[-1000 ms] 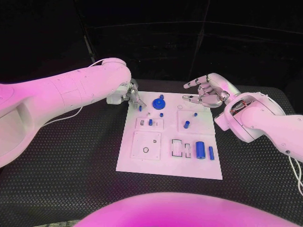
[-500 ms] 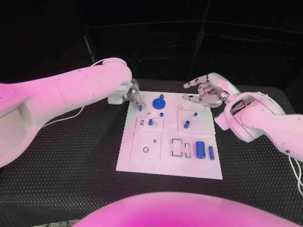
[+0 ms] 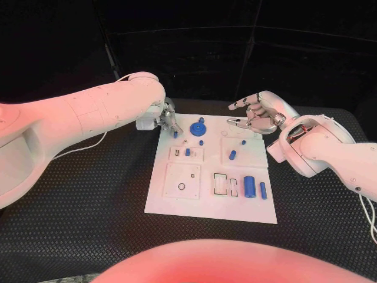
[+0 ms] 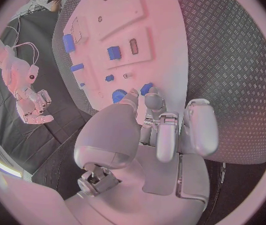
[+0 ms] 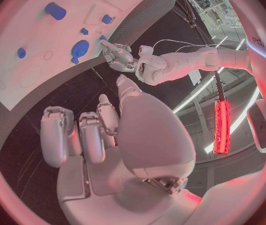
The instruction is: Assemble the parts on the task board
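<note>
- Head view first — left hand (image 3: 161,115) down at the far left corner of the task board (image 3: 207,209), fingertips by a small blue peg (image 3: 174,134) right at the board's edge.
- Left wrist view, same spot: thumb and finger tips apart, that peg (image 4: 147,88) beside the finger's tip, not pinched, though whether it is touched cannot be told for certain.
- Just beyond those fingertips, toward the board's middle: round blue knob (image 3: 198,127), close by but apart from the hand.
- Right hand (image 3: 258,115) hovering over the board's far right corner, fingers curled loosely and apart, holding nothing — free of every part.
- Key relation: peg lies right beside the left fingertips, standing roughly upright, long axis pointing up out of the board; left hand far nearer to it than the right.
- Farther from both hands, toward the robot: larger blue cylinder (image 3: 250,187) lying flat, long axis running along the board's length, next to empty rectangular slots (image 3: 220,184).
- Judged step: seating or lifting the corner peg — needs a straight vertical move along the peg's axis, no sideways drag, or jamming likely.
</note>
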You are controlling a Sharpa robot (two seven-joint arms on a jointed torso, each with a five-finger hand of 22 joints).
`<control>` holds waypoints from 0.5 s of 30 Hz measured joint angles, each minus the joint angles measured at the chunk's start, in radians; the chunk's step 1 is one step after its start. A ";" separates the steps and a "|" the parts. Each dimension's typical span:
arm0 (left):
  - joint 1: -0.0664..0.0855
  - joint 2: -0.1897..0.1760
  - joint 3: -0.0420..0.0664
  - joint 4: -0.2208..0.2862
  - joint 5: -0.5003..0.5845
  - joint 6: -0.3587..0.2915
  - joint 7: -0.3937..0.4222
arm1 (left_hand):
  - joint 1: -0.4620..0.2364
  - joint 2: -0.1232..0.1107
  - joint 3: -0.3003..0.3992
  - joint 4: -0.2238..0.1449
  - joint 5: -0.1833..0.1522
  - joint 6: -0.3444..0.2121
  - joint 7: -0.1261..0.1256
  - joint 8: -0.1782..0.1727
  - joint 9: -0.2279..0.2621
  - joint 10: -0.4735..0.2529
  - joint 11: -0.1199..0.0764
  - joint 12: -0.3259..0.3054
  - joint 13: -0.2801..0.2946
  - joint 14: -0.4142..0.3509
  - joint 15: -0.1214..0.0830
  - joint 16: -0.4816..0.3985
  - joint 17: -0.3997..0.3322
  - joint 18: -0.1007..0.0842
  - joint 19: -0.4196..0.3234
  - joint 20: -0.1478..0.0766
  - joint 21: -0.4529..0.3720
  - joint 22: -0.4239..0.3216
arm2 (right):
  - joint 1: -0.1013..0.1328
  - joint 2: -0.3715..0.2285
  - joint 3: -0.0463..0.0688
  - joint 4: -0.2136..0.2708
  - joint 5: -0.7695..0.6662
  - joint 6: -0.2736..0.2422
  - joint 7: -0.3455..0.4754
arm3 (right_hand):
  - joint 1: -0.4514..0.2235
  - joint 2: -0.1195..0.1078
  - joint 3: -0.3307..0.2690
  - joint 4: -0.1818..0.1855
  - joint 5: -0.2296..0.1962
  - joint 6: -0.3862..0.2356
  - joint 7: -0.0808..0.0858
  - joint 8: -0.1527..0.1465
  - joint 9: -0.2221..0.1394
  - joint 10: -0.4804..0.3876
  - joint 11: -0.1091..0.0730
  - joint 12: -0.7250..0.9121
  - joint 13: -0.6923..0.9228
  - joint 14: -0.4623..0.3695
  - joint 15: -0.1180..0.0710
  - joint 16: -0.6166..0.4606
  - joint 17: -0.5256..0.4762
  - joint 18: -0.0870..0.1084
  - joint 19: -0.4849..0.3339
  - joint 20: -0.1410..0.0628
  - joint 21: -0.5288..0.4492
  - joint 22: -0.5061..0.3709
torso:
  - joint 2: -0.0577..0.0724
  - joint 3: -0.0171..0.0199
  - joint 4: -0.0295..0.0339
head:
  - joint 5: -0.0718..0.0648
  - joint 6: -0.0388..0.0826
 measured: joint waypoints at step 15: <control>0.000 0.003 0.000 -0.012 0.005 0.001 -0.001 | 0.021 0.006 0.014 -0.019 0.000 0.000 0.000 0.000 -0.006 0.000 0.000 0.000 -0.001 0.000 0.000 0.000 0.000 0.000 0.000 0.000 0.000 0.001 | 0.000 -0.001 0.000 0.001 0.000 0.002 0.000 | 0.000 0.000 0.000 0.000 0.000 0.000 0.000 0.000 0.000 0.000 0.000 0.000 0.000 0.000 0.000 0.000 0.000 0.000 0.000 0.000 0.000 0.000 | 0.000 -0.0004 -0.0006 | 0.000 -0.003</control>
